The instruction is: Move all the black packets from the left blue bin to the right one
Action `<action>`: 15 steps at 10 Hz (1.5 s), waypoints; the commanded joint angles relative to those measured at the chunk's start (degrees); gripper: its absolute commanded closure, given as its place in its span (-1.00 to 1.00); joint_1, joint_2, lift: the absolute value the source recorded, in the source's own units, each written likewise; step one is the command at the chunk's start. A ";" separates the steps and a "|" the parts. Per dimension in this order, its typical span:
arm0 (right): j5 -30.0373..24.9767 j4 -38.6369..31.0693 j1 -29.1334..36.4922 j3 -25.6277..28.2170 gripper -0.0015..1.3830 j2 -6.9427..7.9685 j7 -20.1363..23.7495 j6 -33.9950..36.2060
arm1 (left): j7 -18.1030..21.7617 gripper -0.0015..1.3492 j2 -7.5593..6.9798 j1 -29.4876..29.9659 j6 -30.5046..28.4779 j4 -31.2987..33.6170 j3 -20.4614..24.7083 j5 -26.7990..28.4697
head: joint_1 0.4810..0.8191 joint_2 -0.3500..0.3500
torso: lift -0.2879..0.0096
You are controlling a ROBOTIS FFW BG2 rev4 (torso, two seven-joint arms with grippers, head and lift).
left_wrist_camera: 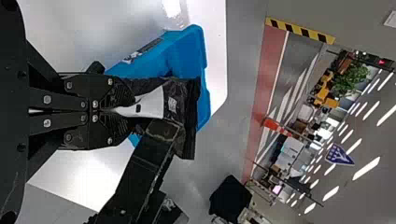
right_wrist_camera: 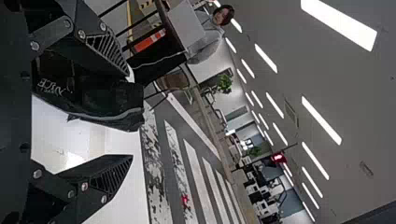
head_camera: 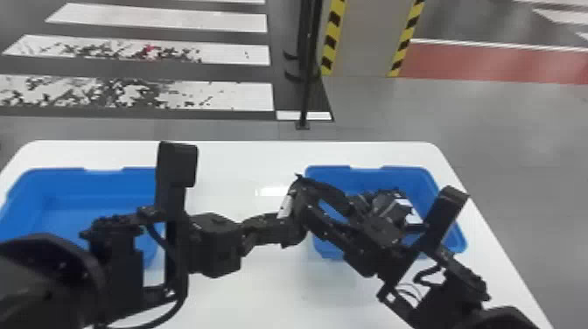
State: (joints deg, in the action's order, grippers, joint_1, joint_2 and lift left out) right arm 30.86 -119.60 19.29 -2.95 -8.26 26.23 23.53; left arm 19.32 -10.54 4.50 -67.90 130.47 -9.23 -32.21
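In the head view, the left blue bin runs off the left edge, and its near side is hidden behind the left arm. The right arm covers part of the right blue bin. Inside that bin, the black packets overlap and blur, so their number cannot be told. The table's near edge is cut off. The left gripper covers the pinched edge of its packet.
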 commanded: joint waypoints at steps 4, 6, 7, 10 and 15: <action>2.28 1.69 -1.01 -0.71 0.85 0.35 0.31 -0.89 | 0.01 0.79 -0.10 -0.14 0.12 -0.32 -0.48 -0.81 | 0.27 -0.30 | 0.01; 3.88 2.11 -1.01 -0.13 0.85 0.26 0.23 -0.89 | -0.07 0.50 -0.01 0.56 1.11 -1.02 0.09 -2.98 | 0.27 -0.31 | 0.01; 4.33 2.53 -1.29 1.12 0.85 0.35 0.23 -0.89 | -0.16 -0.26 0.43 1.83 1.39 -1.02 1.24 -4.47 | 0.27 -0.32 | 0.01; 4.45 5.06 -3.96 9.35 0.85 0.35 -0.30 -0.89 | 2.65 -0.77 1.66 9.14 6.73 1.08 7.06 -5.84 | 0.27 -0.43 | 0.01; 7.42 23.76 -13.94 13.23 0.85 -2.46 -0.21 -0.47 | 6.96 -0.75 5.79 23.91 16.72 7.83 18.26 -8.01 | 0.27 -0.58 | 0.01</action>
State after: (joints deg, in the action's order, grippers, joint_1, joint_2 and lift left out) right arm 37.84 -97.94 6.28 10.02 -10.58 26.01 23.02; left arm 26.23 -5.37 26.82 -52.02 137.85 7.59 -39.96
